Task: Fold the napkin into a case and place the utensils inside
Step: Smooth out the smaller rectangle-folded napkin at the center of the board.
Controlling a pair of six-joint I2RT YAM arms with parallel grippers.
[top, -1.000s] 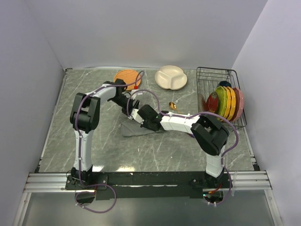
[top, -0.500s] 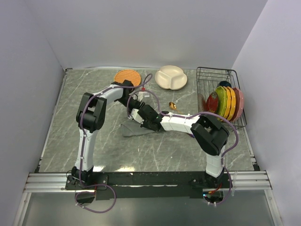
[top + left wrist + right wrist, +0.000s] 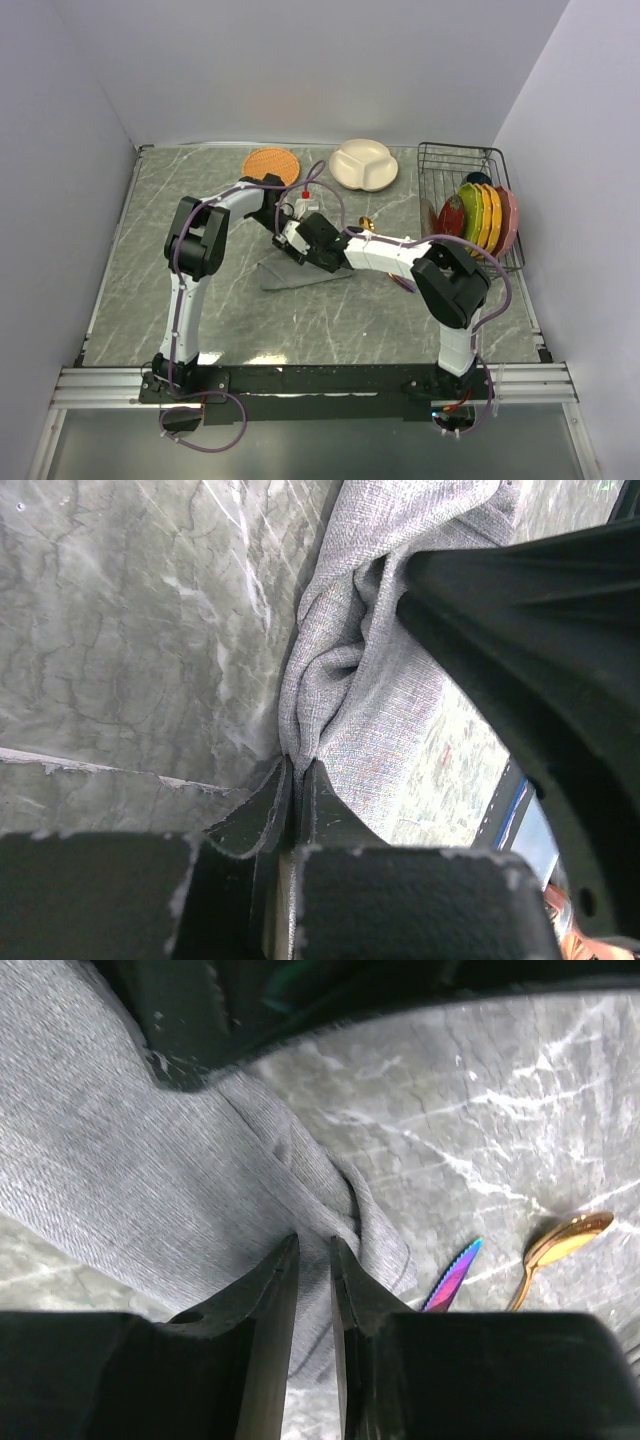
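My left gripper (image 3: pixel 295 772) clamps a fold of the napkin (image 3: pixel 385 705) between its fingers, while my right gripper (image 3: pixel 312 1248) stands narrowly parted astride a ridge, grip unclear.

The napkin (image 3: pixel 150 1190) is a plain grey weave on a grey-green marbled worktop (image 3: pixel 200 200) veined with white, the knife (image 3: pixel 455 1275) iridescent purple-blue, the spoon (image 3: pixel 560 1245) gold, the woven mat (image 3: pixel 271 163) orange, the divided dish (image 3: pixel 364 163) cream, and the racked plates (image 3: pixel 480 220) red, green, yellow and pink.

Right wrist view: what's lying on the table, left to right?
napkin → knife → spoon
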